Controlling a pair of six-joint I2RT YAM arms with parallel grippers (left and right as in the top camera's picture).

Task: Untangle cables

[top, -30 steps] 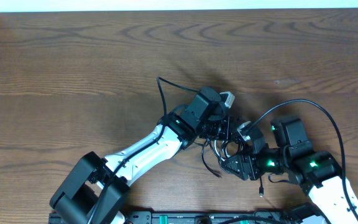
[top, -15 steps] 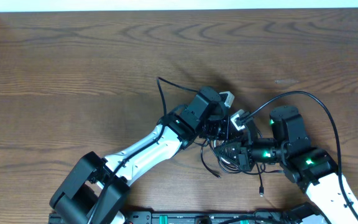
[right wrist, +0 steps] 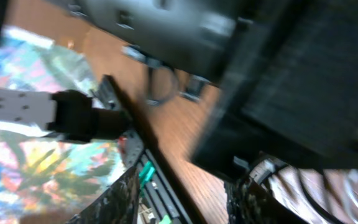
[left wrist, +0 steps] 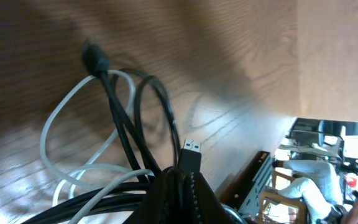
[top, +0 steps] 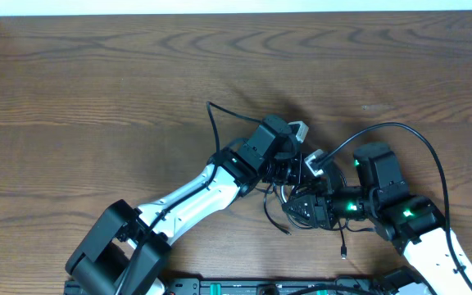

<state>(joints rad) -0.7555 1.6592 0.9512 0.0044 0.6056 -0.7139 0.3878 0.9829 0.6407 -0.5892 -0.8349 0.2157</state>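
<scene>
The cables [top: 279,197] lie tangled on the wooden table [top: 97,74], between my two grippers. A plug end [top: 344,251] trails toward the front. In the left wrist view, black cables [left wrist: 120,118] and a white cable [left wrist: 48,124] curl together, with a USB plug [left wrist: 191,151] just above my fingertips. My left gripper [left wrist: 182,183] [top: 292,174] is shut on the black strands of the bundle. My right gripper [top: 299,208] [right wrist: 185,199] sits against the tangle from the right, open, with wood and a black rail showing between its fingers.
The thick black wire [top: 400,127] arching over the right arm is the robot's own. A black rail [top: 244,287] runs along the table's front edge. The left arm's dark body [right wrist: 291,74] fills the upper right of the blurred right wrist view.
My right gripper has moved left and up into the tangle beside the left gripper. The left arm and its grip have stayed put.
</scene>
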